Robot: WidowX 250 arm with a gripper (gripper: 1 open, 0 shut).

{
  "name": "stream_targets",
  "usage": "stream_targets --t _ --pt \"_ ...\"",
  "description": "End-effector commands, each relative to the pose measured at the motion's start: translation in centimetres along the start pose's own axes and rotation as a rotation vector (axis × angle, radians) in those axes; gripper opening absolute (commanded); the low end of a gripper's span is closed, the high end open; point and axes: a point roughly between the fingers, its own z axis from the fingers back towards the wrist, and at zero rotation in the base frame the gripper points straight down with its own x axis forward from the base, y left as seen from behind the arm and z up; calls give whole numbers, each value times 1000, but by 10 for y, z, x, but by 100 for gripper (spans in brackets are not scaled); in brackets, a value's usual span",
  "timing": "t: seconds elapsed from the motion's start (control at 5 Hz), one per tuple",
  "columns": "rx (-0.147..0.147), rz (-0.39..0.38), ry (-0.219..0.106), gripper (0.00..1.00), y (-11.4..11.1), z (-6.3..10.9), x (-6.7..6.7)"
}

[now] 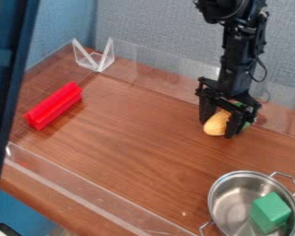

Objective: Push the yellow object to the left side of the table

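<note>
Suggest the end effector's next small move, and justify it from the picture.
Probably a short slide toward the table's left side: the black end effector is already down around the yellow oval toy corn cob, which rests on the brown wood-grain table near its right side.
</note>
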Motion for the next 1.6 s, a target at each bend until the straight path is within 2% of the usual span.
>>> stream_targets --t 0.0,1.2,1.4 --pt "8 -22 -57 0 -4 15 10" --pt "-8 -27 -72 0 7 4 34" --pt "-13 -22 -72 100 9 1 36"
